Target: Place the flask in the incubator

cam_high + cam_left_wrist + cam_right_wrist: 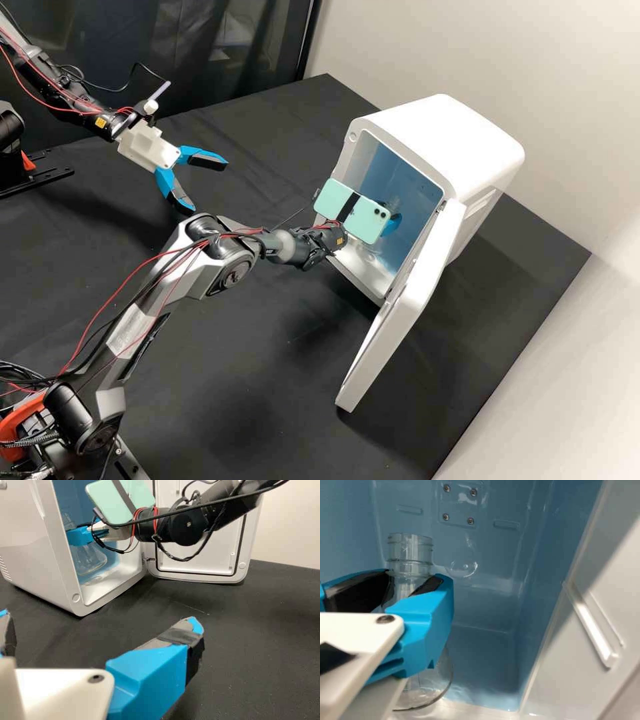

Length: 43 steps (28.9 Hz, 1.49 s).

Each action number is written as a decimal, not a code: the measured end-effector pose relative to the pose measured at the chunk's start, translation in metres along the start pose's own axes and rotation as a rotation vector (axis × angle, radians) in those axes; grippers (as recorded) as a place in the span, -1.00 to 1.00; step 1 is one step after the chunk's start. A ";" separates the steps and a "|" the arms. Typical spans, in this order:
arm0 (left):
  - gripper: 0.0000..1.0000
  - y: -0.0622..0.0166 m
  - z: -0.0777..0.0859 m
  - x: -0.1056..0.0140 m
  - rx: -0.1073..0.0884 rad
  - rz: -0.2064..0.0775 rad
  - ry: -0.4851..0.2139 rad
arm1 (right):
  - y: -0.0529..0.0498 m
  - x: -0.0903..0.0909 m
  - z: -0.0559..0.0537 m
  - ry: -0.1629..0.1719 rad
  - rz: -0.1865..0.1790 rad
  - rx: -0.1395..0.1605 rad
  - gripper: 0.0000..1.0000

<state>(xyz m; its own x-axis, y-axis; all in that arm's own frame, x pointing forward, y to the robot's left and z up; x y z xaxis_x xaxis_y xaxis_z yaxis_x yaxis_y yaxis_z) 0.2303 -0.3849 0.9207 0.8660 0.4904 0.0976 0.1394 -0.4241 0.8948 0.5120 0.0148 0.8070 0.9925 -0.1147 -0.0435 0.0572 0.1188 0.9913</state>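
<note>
The right gripper [402, 582] is inside the chamber of the incubator [453, 133], its two blue fingers closed on the neck of the clear glass flask [410, 555]. The flask stands upright against the chamber's blue interior, with its base at or just above the floor; contact cannot be confirmed. A mint-green smartphone [353, 210] is mounted on the right arm's wrist, at the chamber opening. The incubator door [400, 320] is swung fully open. The left gripper [206, 183] hangs above the bench, well apart from the incubator, fingers spread and holding nothing. The black bench [280, 373] carries the incubator. Behind are a white wall [567, 67] and a dark panel [200, 40].
</note>
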 end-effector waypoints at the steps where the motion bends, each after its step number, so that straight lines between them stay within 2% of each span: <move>1: 1.00 -0.0003 0.000 0.000 0.000 -0.001 0.000 | 0.000 0.001 0.000 -0.005 -0.003 0.002 -1.00; 5: 1.00 -0.0005 -0.001 0.000 -0.010 -0.002 0.006 | -0.002 0.004 0.003 -0.019 -0.010 0.006 -1.00; 8: 1.00 -0.0004 -0.001 0.000 -0.015 -0.001 0.010 | -0.002 0.006 0.003 -0.025 -0.010 -0.014 -1.00; 11: 1.00 -0.0003 -0.001 0.000 -0.019 0.000 0.012 | -0.005 0.009 0.006 -0.041 -0.008 -0.012 -1.00; 16: 1.00 -0.0003 -0.001 0.000 -0.019 0.000 0.012 | -0.006 0.011 0.009 -0.051 0.000 -0.013 -1.00; 21: 1.00 -0.0003 -0.001 0.000 -0.005 0.000 0.012 | -0.007 0.014 0.011 -0.057 0.009 0.000 -1.00; 25: 1.00 -0.0003 -0.001 0.000 -0.004 0.000 0.012 | -0.006 0.014 0.011 -0.060 0.010 -0.001 -1.00; 28: 1.00 -0.0003 -0.001 0.000 -0.004 0.000 0.012 | -0.007 0.015 0.012 -0.060 0.010 -0.016 -1.00; 29: 1.00 -0.0003 -0.001 0.000 -0.004 0.000 0.012 | -0.007 0.015 0.012 -0.060 0.010 -0.016 1.00; 39: 1.00 -0.0003 -0.001 0.000 -0.004 0.000 0.012 | -0.006 0.015 0.013 -0.062 0.011 -0.029 1.00; 43: 1.00 -0.0003 -0.001 0.000 -0.004 0.000 0.012 | -0.002 0.015 0.018 -0.076 0.019 -0.021 1.00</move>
<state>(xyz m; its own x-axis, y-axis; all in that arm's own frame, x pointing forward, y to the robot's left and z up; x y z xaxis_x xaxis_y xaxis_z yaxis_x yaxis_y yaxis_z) 0.2300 -0.3837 0.9210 0.8599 0.5000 0.1028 0.1376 -0.4209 0.8966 0.5246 -0.0051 0.8064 0.9823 -0.1868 -0.0147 0.0418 0.1419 0.9890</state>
